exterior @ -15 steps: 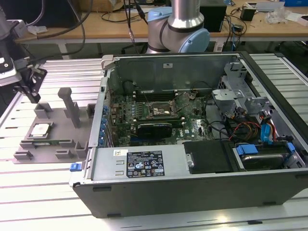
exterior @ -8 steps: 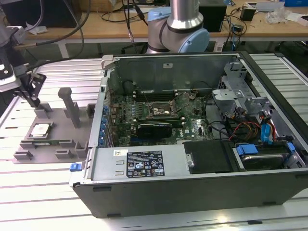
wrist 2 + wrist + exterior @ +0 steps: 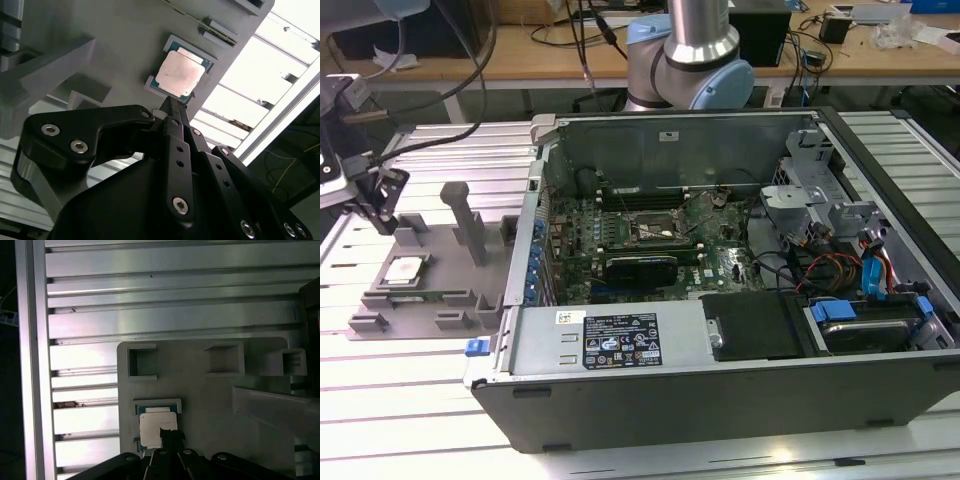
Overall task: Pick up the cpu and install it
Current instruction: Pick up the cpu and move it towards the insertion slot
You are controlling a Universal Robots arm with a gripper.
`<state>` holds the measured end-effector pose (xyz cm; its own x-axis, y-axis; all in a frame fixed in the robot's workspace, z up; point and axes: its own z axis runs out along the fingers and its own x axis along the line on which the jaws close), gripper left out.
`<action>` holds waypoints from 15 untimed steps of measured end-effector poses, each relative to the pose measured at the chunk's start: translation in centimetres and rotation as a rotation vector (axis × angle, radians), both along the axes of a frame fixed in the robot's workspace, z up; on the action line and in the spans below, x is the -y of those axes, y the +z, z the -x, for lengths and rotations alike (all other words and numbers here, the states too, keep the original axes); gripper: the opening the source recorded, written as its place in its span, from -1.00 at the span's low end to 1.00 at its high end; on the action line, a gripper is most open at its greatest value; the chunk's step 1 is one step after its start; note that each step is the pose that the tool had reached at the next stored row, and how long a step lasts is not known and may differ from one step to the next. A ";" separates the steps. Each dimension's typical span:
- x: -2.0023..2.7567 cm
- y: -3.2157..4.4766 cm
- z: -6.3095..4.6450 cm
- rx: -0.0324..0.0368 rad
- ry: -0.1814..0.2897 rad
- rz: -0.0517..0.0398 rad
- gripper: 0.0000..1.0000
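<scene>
The pincer (image 3: 172, 102) hangs with its jaws drawn narrow together, gripping nothing. Just beneath its tip lies the cpu (image 3: 180, 74), silver top up, seated in a framed pocket of the grey fixture plate (image 3: 200, 390). Well away from the pincer, towards the exterior view's right, stands the open computer case (image 3: 720, 380) with its motherboard socket (image 3: 655, 230).

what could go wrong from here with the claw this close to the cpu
1. In both wrist views the claw seems lined up with an edge of the cpu, not its middle; coming down there might tilt or scrape the chip.
2. The cpu lies in a pocket with raised corners on the grey fixture; the claw might knock those corners.
3. The socket sits deep in the open case among cables, so a carried chip might snag.
</scene>
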<state>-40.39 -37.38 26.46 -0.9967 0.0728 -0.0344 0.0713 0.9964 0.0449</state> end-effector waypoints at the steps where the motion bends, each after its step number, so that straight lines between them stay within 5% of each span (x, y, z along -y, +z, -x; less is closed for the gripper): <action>1: 0.00 -0.22 0.1 0.0001 0.000 0.0000 -0.79; 15: 0.00 -3.13 1.2 0.0005 0.001 0.0001 -0.79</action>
